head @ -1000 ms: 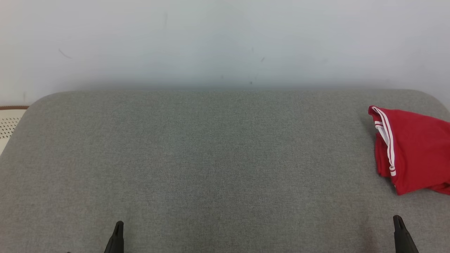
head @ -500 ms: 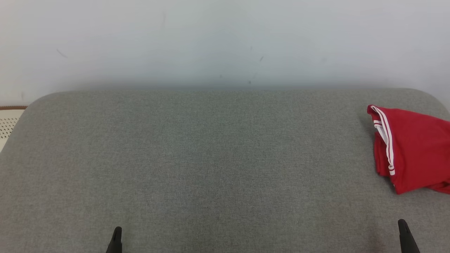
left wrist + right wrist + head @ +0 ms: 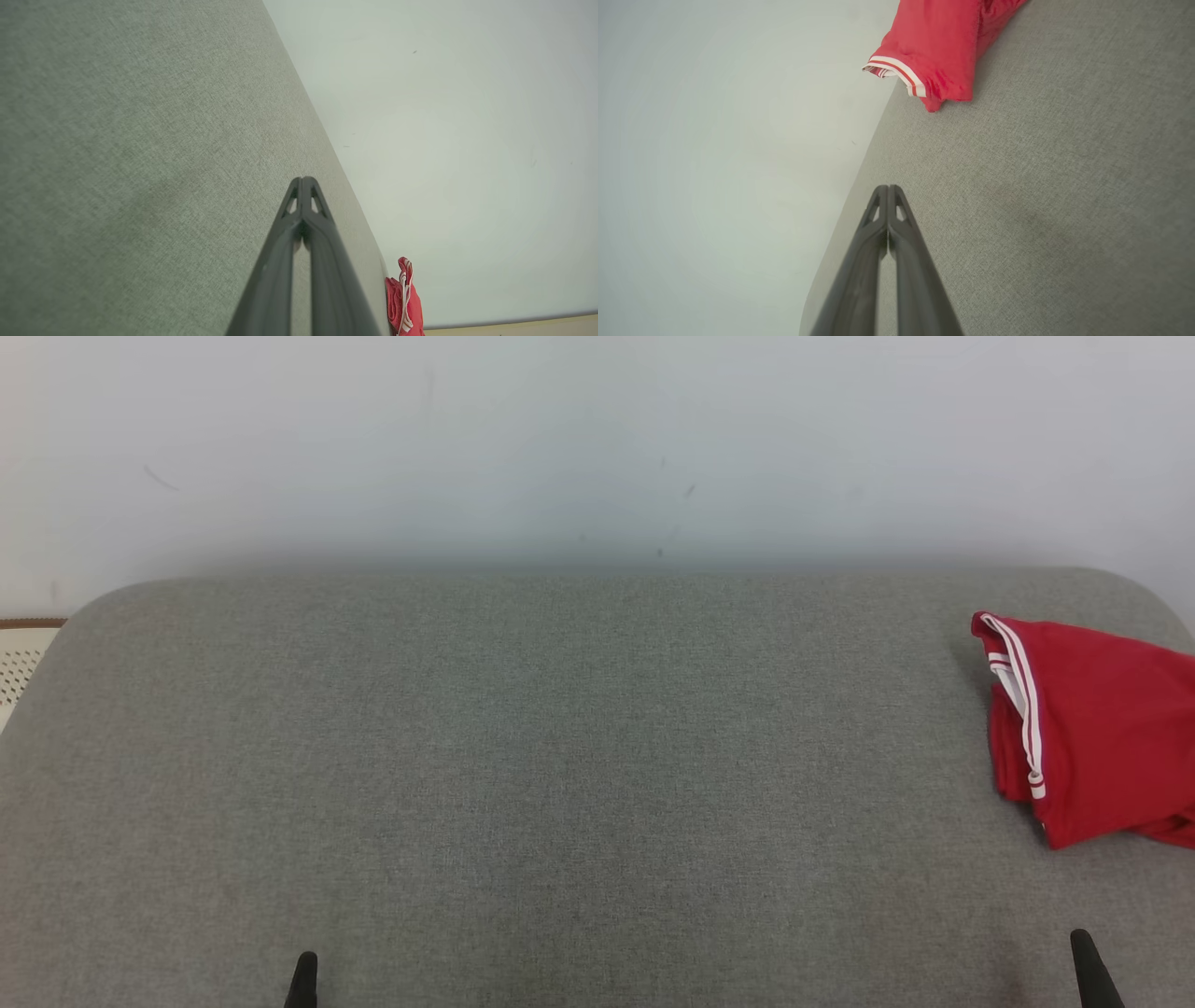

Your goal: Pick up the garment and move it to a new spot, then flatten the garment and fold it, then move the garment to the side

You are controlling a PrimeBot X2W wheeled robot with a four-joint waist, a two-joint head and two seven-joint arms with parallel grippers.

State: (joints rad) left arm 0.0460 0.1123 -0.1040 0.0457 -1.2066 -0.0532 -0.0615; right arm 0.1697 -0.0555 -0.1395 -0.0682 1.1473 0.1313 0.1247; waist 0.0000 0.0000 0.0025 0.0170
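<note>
**Head view.** At 9 o'clock, off the edge of the gray cushioned surface (image 3: 560, 784), sits a pale perforated container (image 3: 17, 663) with a brown rim. What it holds cannot be told. The left gripper (image 3: 303, 969) shows at 7 o'clock and the right gripper (image 3: 1083, 950) at 5 o'clock. Each shows as 1 dark point, its 2 fingers pressed together, empty and well apart from the cloth. The red garment (image 3: 1102, 728) lies bunched on the surface at 3 o'clock, cut by the frame edge. Its white-striped hem (image 3: 1027, 709) faces 9 o'clock and runs roughly from 12 to 6. The full length of the garment is out of frame, so its long axis cannot be told.

**Left wrist view.** The left gripper (image 3: 303, 181) has its tips meeting with no gap and grips nothing. The gray surface is behind it and the pale wall (image 3: 467, 140) is toward 2 o'clock. The garment (image 3: 404, 303) is a small red heap at 5 o'clock, at the surface's edge.

**Right wrist view.** The right gripper (image 3: 888, 188) is likewise pinched tight and empty. The garment (image 3: 938, 42) lies at 12 o'clock, near but not touching, with its striped cuff (image 3: 896, 72) pointing toward 8 o'clock, at the surface's edge by the wall.
</note>
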